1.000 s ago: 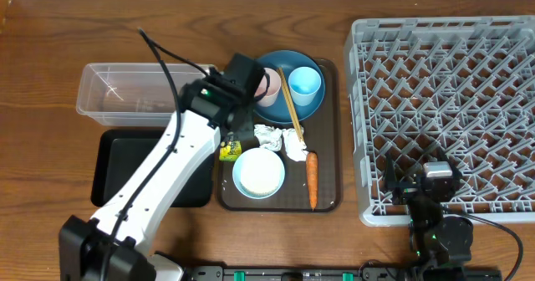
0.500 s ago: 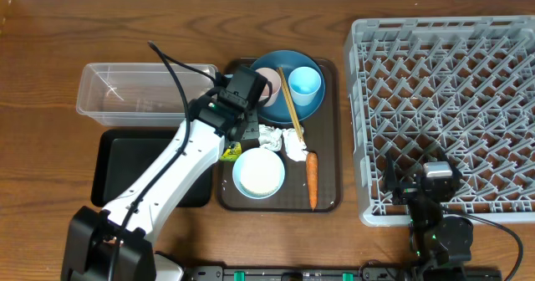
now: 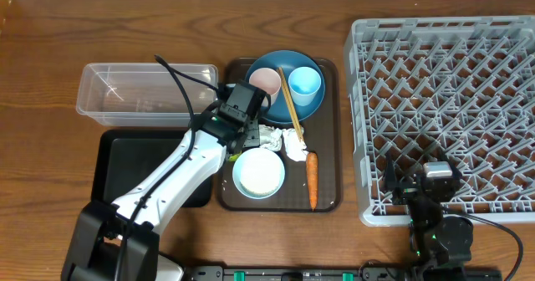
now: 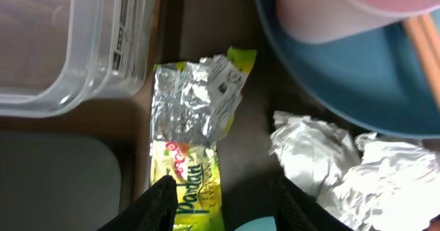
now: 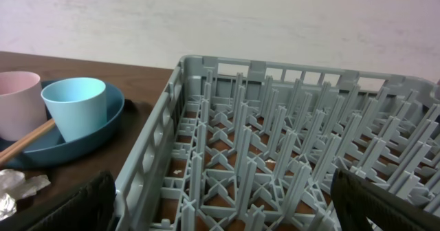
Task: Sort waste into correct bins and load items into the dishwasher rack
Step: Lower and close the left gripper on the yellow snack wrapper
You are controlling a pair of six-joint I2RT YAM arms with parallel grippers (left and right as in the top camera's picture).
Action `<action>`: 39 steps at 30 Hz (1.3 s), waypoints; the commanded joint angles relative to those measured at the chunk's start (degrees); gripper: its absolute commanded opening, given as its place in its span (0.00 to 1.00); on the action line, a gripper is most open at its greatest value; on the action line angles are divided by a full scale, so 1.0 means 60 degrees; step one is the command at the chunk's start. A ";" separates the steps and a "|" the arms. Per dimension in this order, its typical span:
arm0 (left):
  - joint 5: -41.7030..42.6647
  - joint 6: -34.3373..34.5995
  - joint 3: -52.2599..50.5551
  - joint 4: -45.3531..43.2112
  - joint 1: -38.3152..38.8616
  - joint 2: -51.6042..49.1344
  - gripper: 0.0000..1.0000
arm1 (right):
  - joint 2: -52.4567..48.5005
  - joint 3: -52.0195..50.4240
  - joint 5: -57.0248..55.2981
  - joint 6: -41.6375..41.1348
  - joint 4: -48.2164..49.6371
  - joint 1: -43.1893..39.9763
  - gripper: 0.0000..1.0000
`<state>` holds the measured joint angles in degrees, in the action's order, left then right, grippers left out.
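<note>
Crinkled silver and green foil, the snack wrapper lies flat on the brown tray. It is just beside the clear tub, with the paper wads on its other side and the blue plate and pink cup beyond. My left gripper hangs over the wrapper's printed end. Its fingers are spread apart with nothing gripped, and the foil lies nearer one of them. My right gripper is spread wide and empty at the near edge of the grey rack.
</note>
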<state>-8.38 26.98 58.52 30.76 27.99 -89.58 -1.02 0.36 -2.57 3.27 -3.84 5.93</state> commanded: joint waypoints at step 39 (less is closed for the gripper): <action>-0.1078 -0.0568 -0.0029 -0.1526 0.0197 -0.1759 0.06 | 0.0015 -0.0011 -0.0073 0.0106 -0.0040 0.0266 0.99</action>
<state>-13.74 24.14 58.52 21.96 29.15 -100.12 -1.02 0.36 -2.57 3.27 -3.84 5.93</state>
